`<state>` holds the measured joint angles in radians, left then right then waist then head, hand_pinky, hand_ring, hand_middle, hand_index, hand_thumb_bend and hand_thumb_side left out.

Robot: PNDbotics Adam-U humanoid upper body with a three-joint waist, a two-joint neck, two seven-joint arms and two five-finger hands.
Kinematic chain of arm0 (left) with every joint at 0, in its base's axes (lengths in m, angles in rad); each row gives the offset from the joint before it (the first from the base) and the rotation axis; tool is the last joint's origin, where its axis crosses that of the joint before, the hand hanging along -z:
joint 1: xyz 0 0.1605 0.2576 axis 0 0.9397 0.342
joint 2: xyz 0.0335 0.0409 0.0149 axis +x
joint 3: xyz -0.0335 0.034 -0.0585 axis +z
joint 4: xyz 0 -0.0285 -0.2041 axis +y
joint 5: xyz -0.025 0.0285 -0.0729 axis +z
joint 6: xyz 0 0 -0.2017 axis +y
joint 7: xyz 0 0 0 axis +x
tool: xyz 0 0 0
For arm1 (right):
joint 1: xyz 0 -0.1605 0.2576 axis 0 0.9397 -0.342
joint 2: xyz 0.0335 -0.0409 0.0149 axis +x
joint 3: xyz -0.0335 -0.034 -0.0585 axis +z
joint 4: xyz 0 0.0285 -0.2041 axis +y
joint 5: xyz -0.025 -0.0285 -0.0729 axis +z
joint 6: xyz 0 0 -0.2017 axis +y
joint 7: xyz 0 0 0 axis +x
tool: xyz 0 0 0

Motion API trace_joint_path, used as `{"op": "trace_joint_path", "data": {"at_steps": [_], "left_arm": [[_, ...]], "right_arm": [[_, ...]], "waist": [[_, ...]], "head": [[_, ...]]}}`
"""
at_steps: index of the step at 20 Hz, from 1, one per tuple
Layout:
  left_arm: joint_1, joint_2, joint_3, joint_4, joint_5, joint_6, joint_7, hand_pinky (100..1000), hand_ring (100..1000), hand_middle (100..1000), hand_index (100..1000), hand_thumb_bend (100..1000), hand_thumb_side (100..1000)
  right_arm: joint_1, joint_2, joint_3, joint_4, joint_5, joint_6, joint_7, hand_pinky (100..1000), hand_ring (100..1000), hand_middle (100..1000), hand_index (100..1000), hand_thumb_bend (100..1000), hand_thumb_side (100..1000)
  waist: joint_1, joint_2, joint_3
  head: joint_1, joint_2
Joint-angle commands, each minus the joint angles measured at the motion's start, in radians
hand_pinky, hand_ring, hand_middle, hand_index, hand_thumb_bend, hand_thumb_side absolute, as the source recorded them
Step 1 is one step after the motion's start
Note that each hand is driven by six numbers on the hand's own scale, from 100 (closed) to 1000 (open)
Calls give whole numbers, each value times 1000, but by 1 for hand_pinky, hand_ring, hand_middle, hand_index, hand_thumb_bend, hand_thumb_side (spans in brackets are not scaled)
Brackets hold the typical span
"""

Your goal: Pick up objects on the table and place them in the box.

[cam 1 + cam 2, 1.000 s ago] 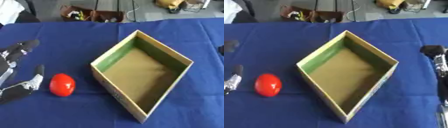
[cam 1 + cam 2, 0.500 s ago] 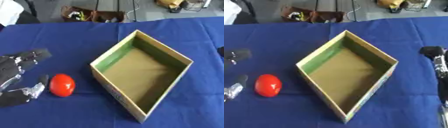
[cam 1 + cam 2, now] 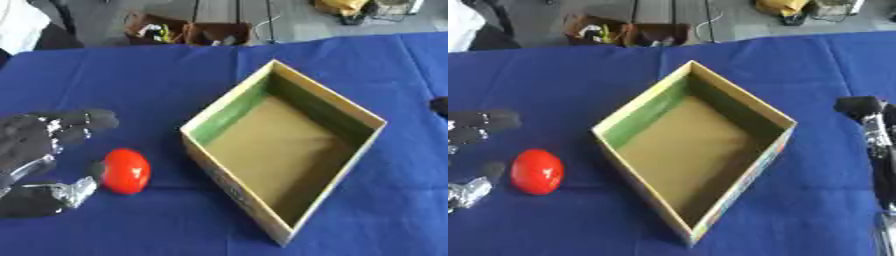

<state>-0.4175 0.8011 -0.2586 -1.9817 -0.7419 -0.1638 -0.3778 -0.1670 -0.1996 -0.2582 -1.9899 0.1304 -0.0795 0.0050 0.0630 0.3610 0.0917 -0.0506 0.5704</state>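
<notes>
Reaching | left robot hand [image 3: 35, 150] spread around red object [image 3: 125, 171], thumb beside it, not yet pinching | object on tabletop [image 3: 131, 80] left of empty box [image 3: 284, 150] | risk: round object rolls away if nudged | right robot hand [image 3: 877, 145] idle, state unclear

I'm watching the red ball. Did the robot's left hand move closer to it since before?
Yes. The left hand has moved right, toward the red ball. The ball sits at the same spot beside the box; the thumb now almost touches it.
</notes>
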Motion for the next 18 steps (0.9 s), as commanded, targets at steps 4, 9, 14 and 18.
{"op": "trace_joint_path", "data": {"at_steps": [4, 9, 14, 18], "left_arm": [[-51, 28, -33, -18, 49, -4, -137, 889, 961, 969, 1000, 100, 1000], [-72, 9, -50, -18, 87, 63, -183, 829, 937, 967, 1000, 100, 1000], [-94, -8, -57, 14, 55, 112, -254, 753, 884, 979, 1000, 199, 1000], [-114, -20, -61, 52, 24, 86, -303, 637, 749, 947, 1000, 353, 1000]], "right_arm": [[-2, -22, 1, -10, 5, -1, 4, 868, 791, 594, 682, 100, 851], [0, -21, 2, -10, 7, -1, 6, 868, 791, 593, 680, 100, 856], [2, -17, 5, -10, 11, 2, 11, 869, 789, 589, 677, 100, 858], [5, -17, 4, -10, 12, 0, 10, 869, 788, 586, 674, 100, 862]], "waist": [[2, -19, -3], [3, -17, -5], [3, -15, -6], [4, -14, -7]], "head": [[0, 5], [-5, 3], [-3, 0], [-1, 1]]}}
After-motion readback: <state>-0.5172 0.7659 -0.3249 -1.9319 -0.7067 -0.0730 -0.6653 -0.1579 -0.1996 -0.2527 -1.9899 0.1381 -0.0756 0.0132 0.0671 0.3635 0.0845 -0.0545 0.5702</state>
